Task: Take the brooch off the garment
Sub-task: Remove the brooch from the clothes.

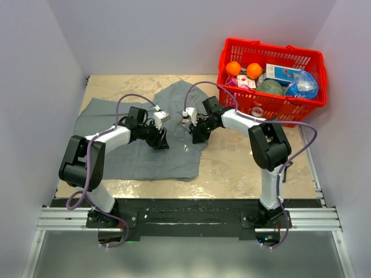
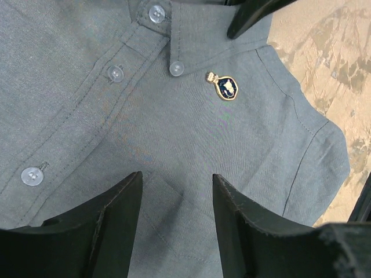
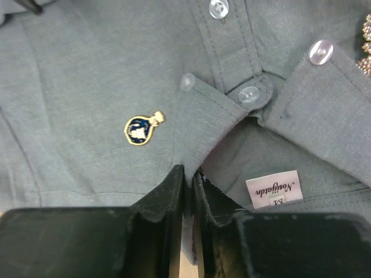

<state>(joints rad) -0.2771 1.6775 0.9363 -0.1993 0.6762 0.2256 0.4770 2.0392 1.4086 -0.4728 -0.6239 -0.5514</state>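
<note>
The grey garment (image 1: 151,162) lies spread on the table, collar towards the right arm. The brooch (image 2: 225,86), small, dark blue and gold-rimmed, is pinned to the chest beside the collar point; it also shows in the right wrist view (image 3: 141,128) and as a speck from above (image 1: 186,148). My left gripper (image 2: 177,176) is open, its jaws low over the shirt front, short of the brooch. My right gripper (image 3: 188,172) is shut on a fold of the garment's collar edge (image 3: 203,130), just right of the brooch. From above, the left gripper (image 1: 161,142) and the right gripper (image 1: 196,136) flank the brooch.
A red basket (image 1: 272,107) with oranges, a green ball and packets stands at the back right. White walls close in the table. A size label (image 3: 272,188) shows inside the collar. Something glittery (image 3: 366,35) lies at the right edge of the right wrist view.
</note>
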